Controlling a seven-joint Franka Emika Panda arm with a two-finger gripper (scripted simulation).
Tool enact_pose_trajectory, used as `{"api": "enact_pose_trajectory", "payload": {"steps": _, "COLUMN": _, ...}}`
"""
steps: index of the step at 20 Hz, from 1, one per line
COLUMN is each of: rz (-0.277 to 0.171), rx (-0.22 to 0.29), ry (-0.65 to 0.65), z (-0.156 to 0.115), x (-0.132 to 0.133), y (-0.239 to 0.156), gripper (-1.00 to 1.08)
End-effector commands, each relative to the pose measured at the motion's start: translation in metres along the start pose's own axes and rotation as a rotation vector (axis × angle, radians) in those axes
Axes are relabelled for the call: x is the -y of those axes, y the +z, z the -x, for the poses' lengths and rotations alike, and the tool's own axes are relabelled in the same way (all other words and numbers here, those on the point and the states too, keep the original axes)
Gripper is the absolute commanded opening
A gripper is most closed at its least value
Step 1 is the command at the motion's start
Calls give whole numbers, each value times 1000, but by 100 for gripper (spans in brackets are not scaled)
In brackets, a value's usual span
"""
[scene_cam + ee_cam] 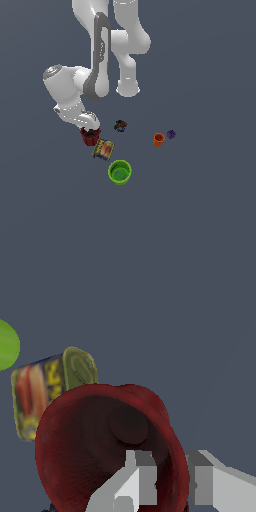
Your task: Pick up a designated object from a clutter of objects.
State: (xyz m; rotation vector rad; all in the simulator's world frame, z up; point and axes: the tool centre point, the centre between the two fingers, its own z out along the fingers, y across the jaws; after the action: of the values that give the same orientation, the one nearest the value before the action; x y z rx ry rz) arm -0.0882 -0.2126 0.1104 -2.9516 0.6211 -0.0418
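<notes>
1. Exterior view: the white arm reaches down over the maroon cup, which stands upright on the dark grey floor. The gripper sits at the cup's mouth; its fingers are hidden by the wrist housing here.
2. Exterior view, landmark = maroon cup. The yellow-edged packet lies just beside the cup, on the side towards the green cup. The green cup stands beyond the packet, near but apart from it.
3. Exterior view: a tiny dark multicoloured piece lies near the maroon cup, on the exterior view's right. The orange cup stands well apart on the same side, with the purple piece just beside it.
4. Wrist view: the maroon cup fills the lower middle of the frame, dark inside visible. One grey finger is inside the mouth, the other outside the wall; the gripper straddles the rim.
5. Wrist view: jaws look clamped onto the cup wall, pads pressed against either side of it.
6. Wrist view: the packet lies just behind the cup; a sliver of the green cup shows at the frame edge.
</notes>
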Motion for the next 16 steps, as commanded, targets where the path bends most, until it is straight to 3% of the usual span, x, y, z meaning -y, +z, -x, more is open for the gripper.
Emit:
{"api": "enact_pose_trajectory", "payload": {"steps": 1, "rz": 0, "rx": -4, "ry": -4, "z": -4, "x": 18, "y": -14, "gripper": -100}}
{"api": "enact_pose_trajectory", "payload": {"steps": 16, "rz": 5, "rx": -5, "ry": -2, "z": -28, "x": 159, "y": -120, "gripper": -100}}
